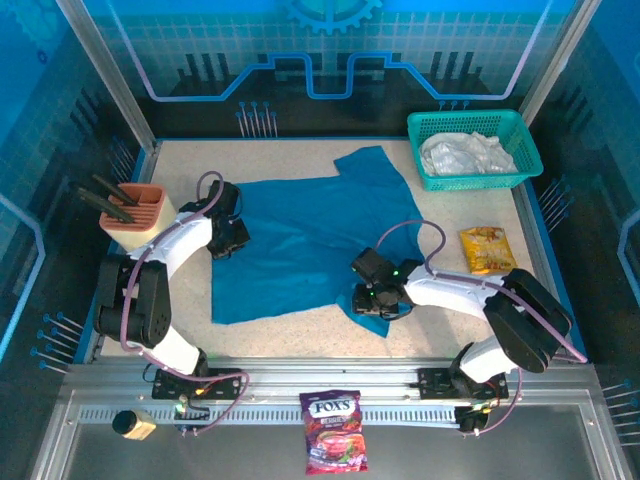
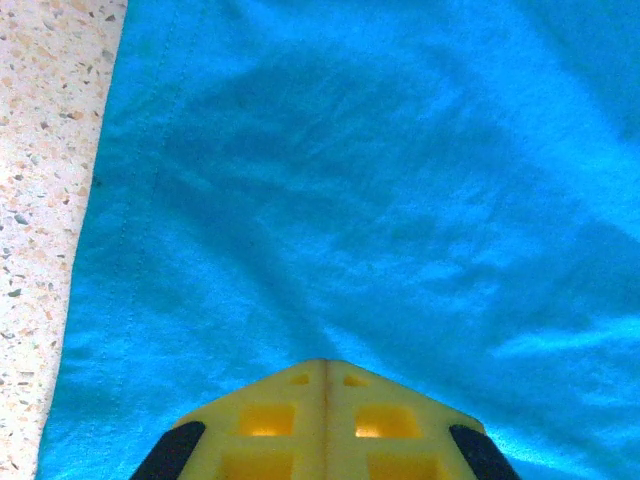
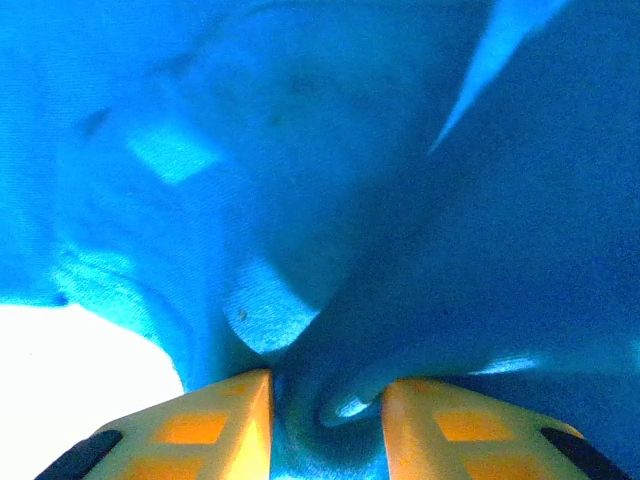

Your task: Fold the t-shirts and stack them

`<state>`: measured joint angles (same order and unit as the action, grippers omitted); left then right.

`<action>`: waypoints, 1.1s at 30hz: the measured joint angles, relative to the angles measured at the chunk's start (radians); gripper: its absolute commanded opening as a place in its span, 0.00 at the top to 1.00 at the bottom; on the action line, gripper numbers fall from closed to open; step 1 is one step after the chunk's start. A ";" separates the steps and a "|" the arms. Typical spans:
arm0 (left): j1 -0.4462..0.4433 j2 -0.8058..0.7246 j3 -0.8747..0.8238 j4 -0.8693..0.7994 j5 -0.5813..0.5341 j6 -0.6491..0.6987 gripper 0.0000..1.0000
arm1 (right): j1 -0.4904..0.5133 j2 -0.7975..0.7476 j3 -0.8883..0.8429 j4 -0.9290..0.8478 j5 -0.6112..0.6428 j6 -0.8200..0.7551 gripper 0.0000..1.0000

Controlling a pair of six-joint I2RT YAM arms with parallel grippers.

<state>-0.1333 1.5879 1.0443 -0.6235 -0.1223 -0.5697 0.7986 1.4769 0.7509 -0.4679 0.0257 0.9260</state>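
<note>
Two grippers were working the same shirt. The left gripper point(image 2: 325, 365) had its fingers pressed flat together, and the creases in the cloth ran straight into the tip, but it was shut on nothing, above the cloth. The right gripper point(image 3: 325, 385) stood narrow, with a thick bunch of cloth caught between its yellow fingers, at the near right corner.

The teal shirt point(image 1: 300, 240) lay spread across the middle of the table point(image 1: 300, 335), mostly flat, with one sleeve pointing to the far side. A grip on each side would have made sense to me: soft cloth that wide sags and rucks if lifted from one point, so two holds would let the arms carry one part over another evenly. No fold looked finished; the job seemed near its start.

The white shirt point(image 1: 465, 152) sat crumpled in the basket point(image 1: 470, 183) at the far right corner, well apart from the arms, and I judged it was waiting its turn. A yellow snack bag point(image 1: 487, 250) lay just beside the right arm, close enough to be swept by cloth during a fold.
</note>
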 measured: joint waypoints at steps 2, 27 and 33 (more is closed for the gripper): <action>0.000 0.000 -0.002 0.000 0.000 0.001 1.00 | 0.000 -0.001 0.021 -0.019 0.005 -0.010 0.64; -0.003 0.061 -0.133 -0.053 -0.047 0.019 1.00 | -0.520 0.231 0.352 -0.157 0.023 -0.426 0.49; -0.003 0.096 -0.091 -0.067 -0.049 0.020 1.00 | -0.532 0.415 0.474 -0.170 0.011 -0.457 0.52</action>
<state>-0.1368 1.6840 0.9535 -0.6903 -0.1711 -0.5499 0.2668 1.8915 1.2247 -0.6380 0.0372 0.4694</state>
